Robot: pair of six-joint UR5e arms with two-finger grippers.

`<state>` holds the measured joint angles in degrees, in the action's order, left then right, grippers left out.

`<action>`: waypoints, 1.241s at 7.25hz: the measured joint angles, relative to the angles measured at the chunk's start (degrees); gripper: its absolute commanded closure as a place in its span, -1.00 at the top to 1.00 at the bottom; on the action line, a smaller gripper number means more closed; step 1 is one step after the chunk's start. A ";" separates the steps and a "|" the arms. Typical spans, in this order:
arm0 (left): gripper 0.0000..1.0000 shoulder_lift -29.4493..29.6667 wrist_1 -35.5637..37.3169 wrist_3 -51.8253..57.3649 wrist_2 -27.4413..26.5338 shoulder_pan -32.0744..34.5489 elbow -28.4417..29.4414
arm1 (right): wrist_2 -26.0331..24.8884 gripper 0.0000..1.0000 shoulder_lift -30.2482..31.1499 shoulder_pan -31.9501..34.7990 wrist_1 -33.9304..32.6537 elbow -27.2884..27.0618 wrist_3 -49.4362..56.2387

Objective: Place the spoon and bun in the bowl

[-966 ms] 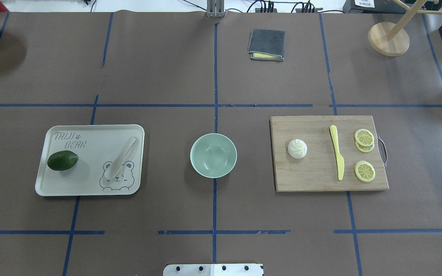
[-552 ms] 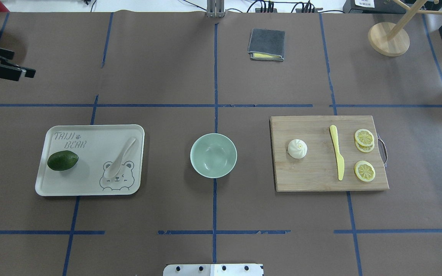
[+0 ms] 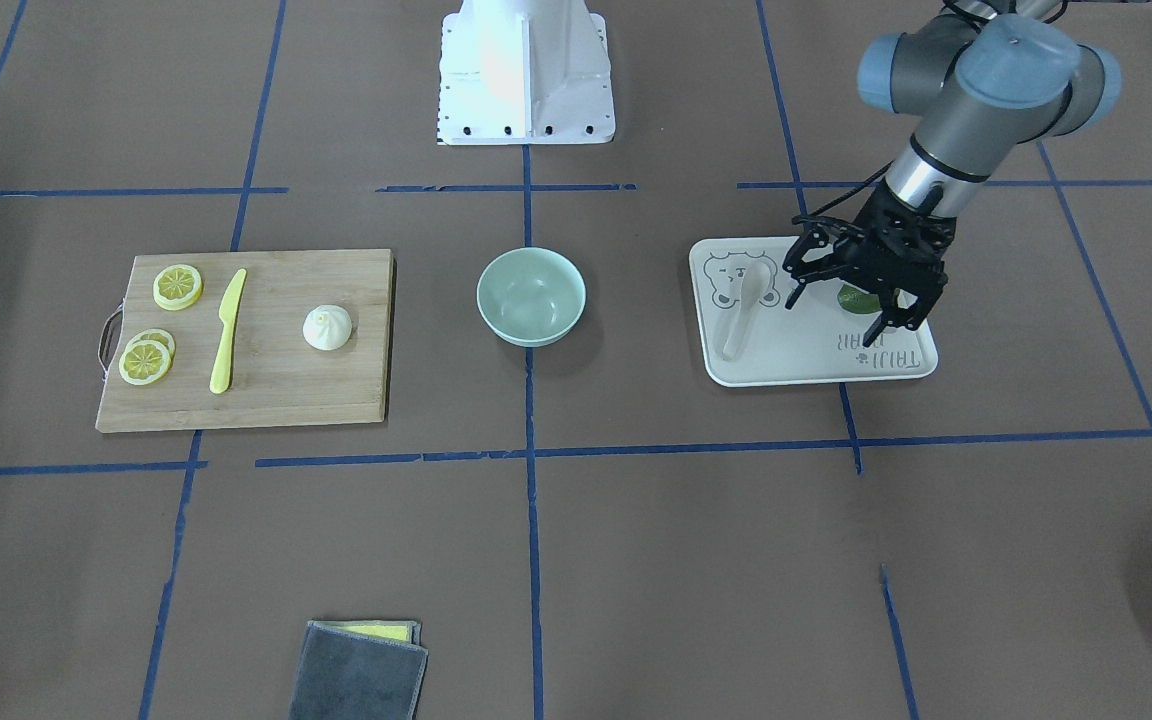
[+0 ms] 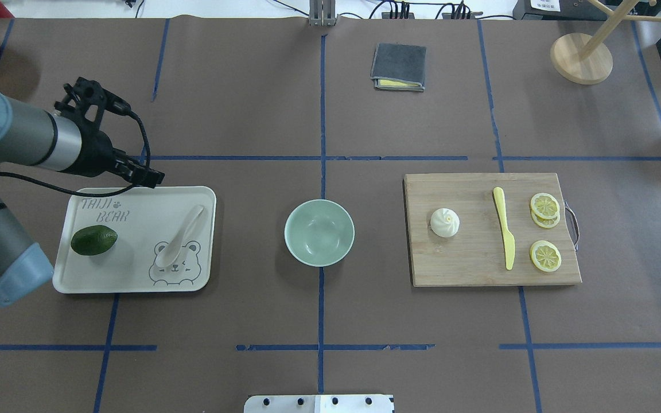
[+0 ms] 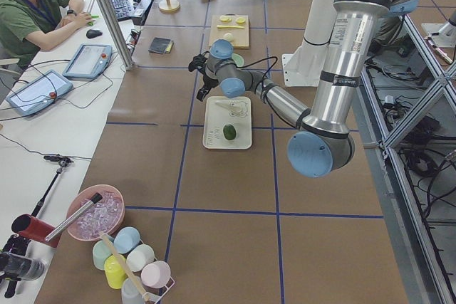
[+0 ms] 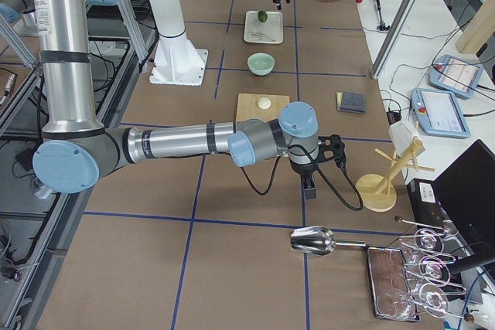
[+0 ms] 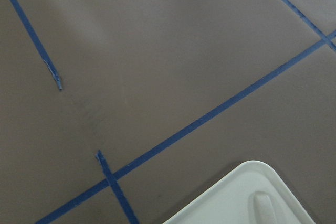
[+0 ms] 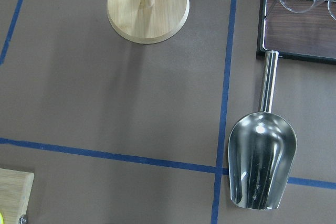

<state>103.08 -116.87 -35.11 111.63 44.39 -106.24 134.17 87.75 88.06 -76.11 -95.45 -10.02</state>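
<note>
Spoon (image 4: pixel 180 241) on tray (image 4: pixel 135 201) (wrist view: handle only)

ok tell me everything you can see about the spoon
The spoon is a small off-white soup spoon, smooth like ceramic or plastic, with a short thick handle and a deep oval scoop. It lies scoop up on the cream tray, scoop over the printed bear face, handle angled toward the tray's far right corner. Only the tray touches it; the avocado lies apart, and the open left gripper is clear of it.
</note>
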 measured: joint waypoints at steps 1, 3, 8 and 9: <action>0.99 0.41 0.50 -1.64 -1.57 -2.29 0.58 | 0.13 1.00 0.08 0.00 0.00 0.00 0.00; 0.97 0.78 -0.66 -3.18 -2.46 -5.41 3.34 | 0.25 1.00 0.13 0.00 0.00 0.01 -0.06; 0.48 0.88 -4.57 -5.42 -5.63 -10.03 7.51 | 0.47 1.00 0.14 0.00 0.00 0.03 -0.11; 0.36 0.91 -4.61 -5.98 -6.09 -10.44 7.59 | 0.47 1.00 0.14 0.00 0.00 0.06 -0.15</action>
<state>104.00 -121.48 -41.09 105.54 33.95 -98.66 134.65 87.89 88.07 -76.11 -95.39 -10.16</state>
